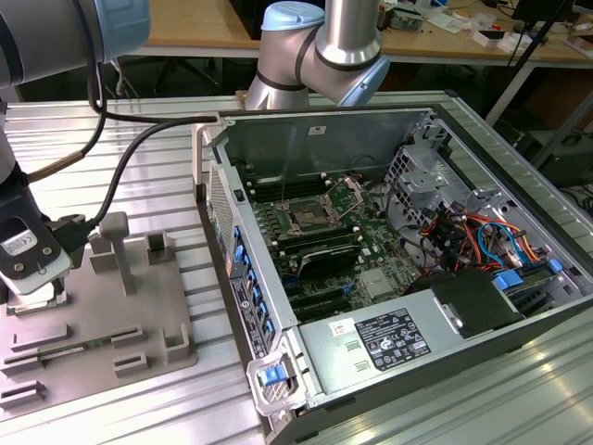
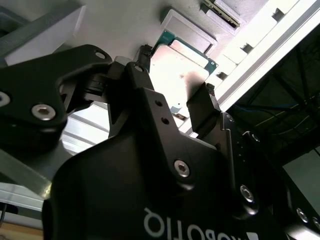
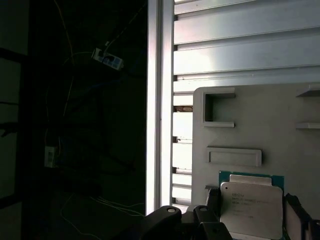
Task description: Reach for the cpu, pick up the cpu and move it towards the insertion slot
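Observation:
The cpu (image 3: pixel 251 202), a flat silvery square on a green board, lies on the grey tray (image 1: pixel 139 306) at the exterior view's left. My gripper (image 1: pixel 32 283) hangs low over the tray's far-left part. In both wrist views its black fingers (image 2: pixel 201 106) sit against two opposite edges of the cpu (image 2: pixel 182 62), so the gripper (image 3: pixel 252 207) is shut on the cpu, which still rests level with the tray (image 3: pixel 280 130). The insertion slot (image 1: pixel 306 216), a shiny metal frame with a dark centre, lies on the motherboard inside the open computer case, well to the exterior view's right of the gripper.
Grey upright blocks (image 1: pixel 116 243) stand on the tray close to the gripper. The case's side wall (image 1: pixel 243 269) rises between the tray and the motherboard. Cables (image 1: pixel 463 241) and a power supply (image 1: pixel 389 338) fill the case's right and front. A ribbed metal table (image 1: pixel 167 148) carries everything.

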Action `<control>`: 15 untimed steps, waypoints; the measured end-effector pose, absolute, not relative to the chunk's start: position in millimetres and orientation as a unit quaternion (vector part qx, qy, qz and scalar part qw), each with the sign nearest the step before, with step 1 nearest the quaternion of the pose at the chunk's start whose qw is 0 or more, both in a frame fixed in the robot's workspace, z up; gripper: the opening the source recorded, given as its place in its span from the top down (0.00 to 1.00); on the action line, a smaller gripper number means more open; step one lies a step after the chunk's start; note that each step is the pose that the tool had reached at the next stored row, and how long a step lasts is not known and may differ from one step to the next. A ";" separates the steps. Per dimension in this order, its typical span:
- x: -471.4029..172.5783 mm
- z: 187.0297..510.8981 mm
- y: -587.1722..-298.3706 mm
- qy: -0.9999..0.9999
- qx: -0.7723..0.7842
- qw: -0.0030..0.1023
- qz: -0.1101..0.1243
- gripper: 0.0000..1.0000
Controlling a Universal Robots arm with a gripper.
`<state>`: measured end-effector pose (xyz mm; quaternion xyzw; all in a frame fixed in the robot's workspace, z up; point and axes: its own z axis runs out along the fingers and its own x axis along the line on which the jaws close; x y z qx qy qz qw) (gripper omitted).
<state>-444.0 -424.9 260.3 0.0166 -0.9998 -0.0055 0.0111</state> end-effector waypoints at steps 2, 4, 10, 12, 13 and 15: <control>-444.1 261.1 -424.9 -1.000 0.017 0.011 -0.005 0.45; -444.1 262.3 -424.9 -1.000 0.017 0.011 -0.005 0.45; -444.1 266.0 -424.9 -1.000 0.017 0.011 -0.005 0.45; -444.0 266.7 -424.9 -1.000 0.017 0.011 -0.006 0.45; -444.0 267.4 -424.9 -1.000 0.017 0.011 -0.006 0.45; -444.0 267.9 -424.9 -1.000 0.017 0.011 -0.006 0.45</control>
